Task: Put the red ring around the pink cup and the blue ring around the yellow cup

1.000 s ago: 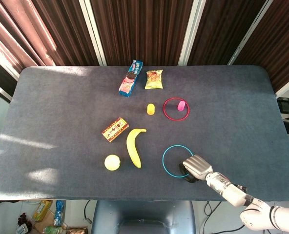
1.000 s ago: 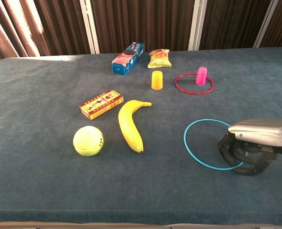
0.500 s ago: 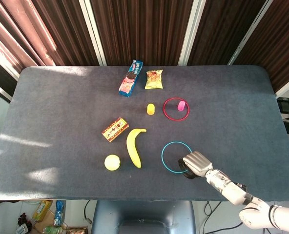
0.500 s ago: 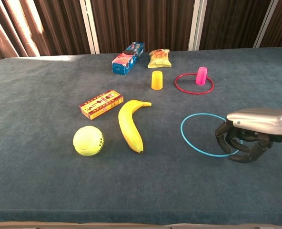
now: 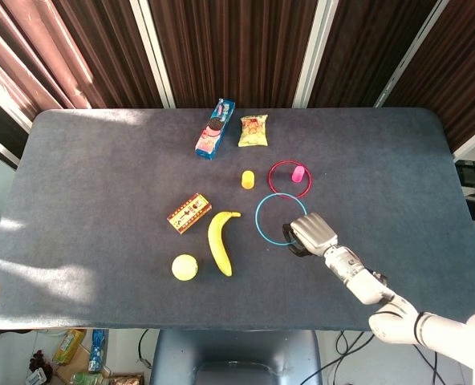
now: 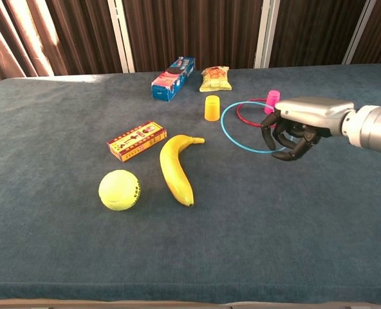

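Note:
My right hand (image 5: 308,233) (image 6: 295,127) grips the blue ring (image 5: 263,220) (image 6: 237,125) by its near-right rim and holds it above the table. The ring hangs just near of the yellow cup (image 5: 248,179) (image 6: 212,107) and overlaps the red ring's near edge in the chest view. The red ring (image 5: 288,179) (image 6: 247,111) lies flat around the pink cup (image 5: 298,174) (image 6: 273,98). The yellow cup stands upright, outside both rings. My left hand just shows at the left edge of the head view.
A banana (image 5: 219,241) (image 6: 176,168), a yellow ball (image 5: 184,267) (image 6: 120,190) and a small red box (image 5: 189,212) (image 6: 136,140) lie to the left. A blue cookie pack (image 5: 215,128) (image 6: 173,70) and a yellow snack bag (image 5: 253,130) (image 6: 216,78) lie farther back.
My right hand has lifted the blue ring off the table and carried it away from the near edge toward the cups. Everything else stayed put.

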